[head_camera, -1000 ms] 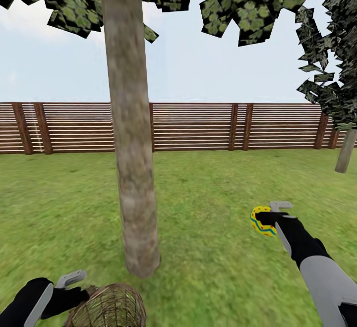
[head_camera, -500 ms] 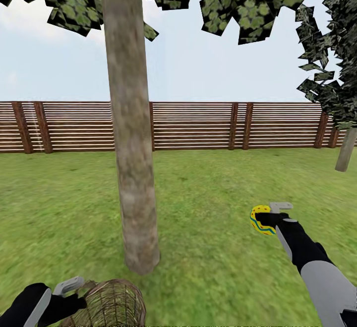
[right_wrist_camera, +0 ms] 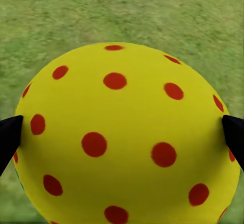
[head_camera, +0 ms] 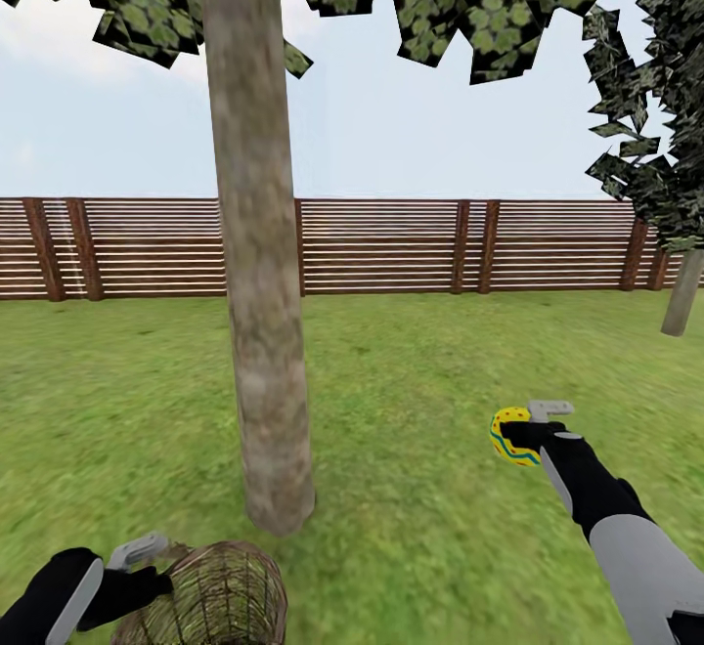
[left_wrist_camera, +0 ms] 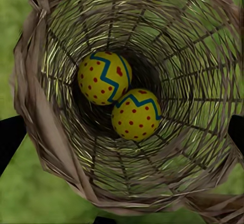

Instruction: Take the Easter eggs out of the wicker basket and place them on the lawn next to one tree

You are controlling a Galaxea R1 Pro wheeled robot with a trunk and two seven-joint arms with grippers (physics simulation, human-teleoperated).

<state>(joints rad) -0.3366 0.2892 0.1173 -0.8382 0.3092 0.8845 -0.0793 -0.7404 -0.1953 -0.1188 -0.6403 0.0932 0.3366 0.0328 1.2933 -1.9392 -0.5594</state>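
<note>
The tree (head_camera: 258, 283) has a thick pale mottled trunk rising from the lawn (head_camera: 411, 371) just ahead. The wicker basket (head_camera: 210, 598) is upright at the bottom of the head view, mouth toward my left gripper (head_camera: 137, 567). Through the left wrist view I look straight into the basket (left_wrist_camera: 46, 132) at two Easter eggs (left_wrist_camera: 104, 77) (left_wrist_camera: 136, 114) deep inside, with my fingertips (left_wrist_camera: 9, 140) wide apart at its mouth. My right gripper (head_camera: 523, 433) is shut on the third egg (head_camera: 508, 435), held above the grass right of the trunk. That egg (right_wrist_camera: 124, 137) sits between both fingertips (right_wrist_camera: 9, 137).
A brown slatted wooden fence (head_camera: 391, 246) runs across the back of the lawn. A second, thinner trunk (head_camera: 682, 305) with dark foliage stands at the far right. Open grass stretches between the near trunk and my right arm.
The whole view has shifted slightly, so the camera moved. My right gripper with the egg has drifted a little left. The left gripper stays at the basket's mouth.
</note>
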